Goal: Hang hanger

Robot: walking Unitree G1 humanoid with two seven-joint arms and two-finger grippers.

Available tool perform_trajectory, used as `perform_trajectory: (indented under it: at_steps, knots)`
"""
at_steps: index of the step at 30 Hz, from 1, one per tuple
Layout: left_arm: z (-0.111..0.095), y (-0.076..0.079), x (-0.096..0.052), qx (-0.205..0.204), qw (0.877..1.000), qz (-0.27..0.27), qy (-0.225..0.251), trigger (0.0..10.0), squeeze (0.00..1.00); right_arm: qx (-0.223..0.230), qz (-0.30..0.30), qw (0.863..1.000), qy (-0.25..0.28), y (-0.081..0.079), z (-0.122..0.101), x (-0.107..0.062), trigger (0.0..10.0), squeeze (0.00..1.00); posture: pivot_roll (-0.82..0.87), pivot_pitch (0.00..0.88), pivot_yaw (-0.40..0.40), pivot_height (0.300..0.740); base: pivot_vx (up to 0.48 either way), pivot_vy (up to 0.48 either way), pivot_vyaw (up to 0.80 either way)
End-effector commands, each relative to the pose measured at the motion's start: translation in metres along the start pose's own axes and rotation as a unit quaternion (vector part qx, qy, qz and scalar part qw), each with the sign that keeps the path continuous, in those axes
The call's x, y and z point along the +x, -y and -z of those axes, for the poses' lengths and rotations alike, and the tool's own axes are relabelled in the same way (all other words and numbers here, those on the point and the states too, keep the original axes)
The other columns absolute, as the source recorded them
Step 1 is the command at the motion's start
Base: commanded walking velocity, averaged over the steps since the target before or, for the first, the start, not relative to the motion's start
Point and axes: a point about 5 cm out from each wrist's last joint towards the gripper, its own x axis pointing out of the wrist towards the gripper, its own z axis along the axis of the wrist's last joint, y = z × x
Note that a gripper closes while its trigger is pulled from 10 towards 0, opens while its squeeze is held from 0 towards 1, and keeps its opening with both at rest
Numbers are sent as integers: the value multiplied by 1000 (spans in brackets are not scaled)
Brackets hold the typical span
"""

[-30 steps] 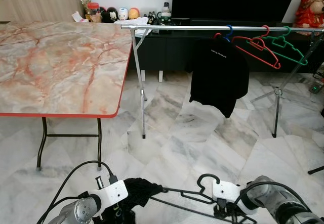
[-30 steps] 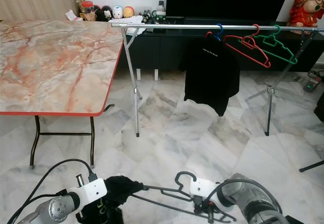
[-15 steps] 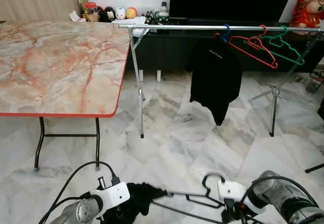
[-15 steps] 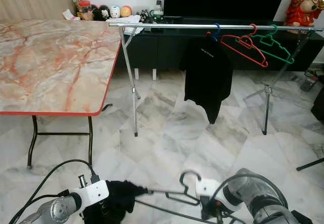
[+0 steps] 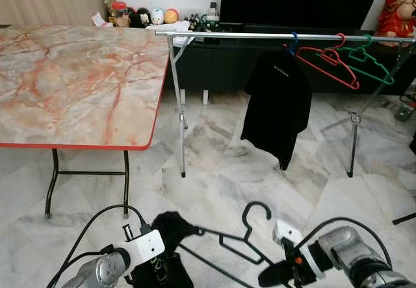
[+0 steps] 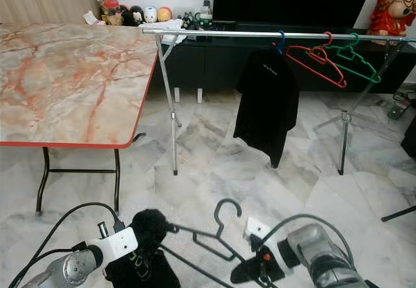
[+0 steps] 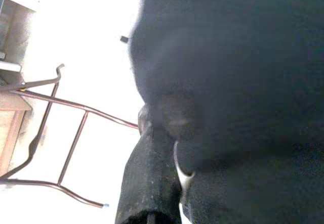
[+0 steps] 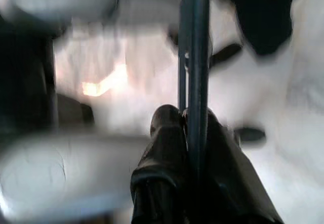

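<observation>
We see the black hanger (image 5: 227,239) low in front of the robot, its hook curling upward, with a black garment (image 5: 162,249) draped over the end nearest our left. The right gripper (image 8: 190,133) has its two fingers (image 8: 164,148) pressed together on the hanger's thin bar, which runs straight up from between the tips in the right wrist view. The left gripper (image 7: 167,148) is buried against the black garment; cloth lies all around its fingers, and we cannot tell whether they are apart or closed.

Beyond both grippers, well apart across the marble floor (image 5: 221,171), stands the clothes rail (image 5: 260,36). A black shirt (image 5: 278,106), a red hanger (image 5: 325,60) and a green hanger (image 5: 367,57) hang on it. Off to the left gripper's side stands a marble-topped table (image 5: 71,80) with a red edge.
</observation>
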Motion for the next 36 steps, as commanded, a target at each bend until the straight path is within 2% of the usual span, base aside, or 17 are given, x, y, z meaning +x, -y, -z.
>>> perform_trajectory:
  at_steps: [1,11,16,18,20,28,30,32,35,36]
  knots:
    - [4,-2,-3,-4,1000,-1,0,0,0,-23,3,997,-70,0,11,-8,0,0,73,87,-50,740,0,0,0]
    - [4,0,-3,-5,1000,3,1,0,0,-40,-1,988,-147,-1,25,-18,0,0,70,84,-50,740,0,0,0]
    - [7,1,-5,-3,1000,9,2,0,0,-58,5,976,-212,-2,40,-23,0,0,69,82,-49,740,0,0,0]
    - [7,2,-5,-1,1000,13,2,0,0,-58,7,974,-219,-2,42,-24,0,0,70,79,-49,740,0,0,0]
    - [11,3,-7,16,1000,23,-5,0,0,-60,11,969,-238,-2,48,-27,0,0,70,77,-48,740,0,0,0]
    - [25,4,-9,41,997,34,-56,0,0,-52,33,971,-231,-1,51,-33,0,0,65,69,-44,740,0,0,0]
    - [29,3,-10,34,996,28,-73,0,0,-48,38,973,-224,-1,51,-34,0,0,65,69,-44,740,0,0,0]
    - [36,0,-10,21,994,17,-104,0,0,-42,44,975,-214,-1,52,-34,0,0,65,69,-44,740,0,0,0]
    - [52,-5,-15,10,984,9,-175,0,0,-25,55,982,-181,-1,53,-33,0,0,62,72,-43,740,0,0,0]
    - [52,-5,-15,10,984,9,-175,0,0,-25,55,982,-181,-1,53,-33,0,0,62,72,-43,740,0,0,0]
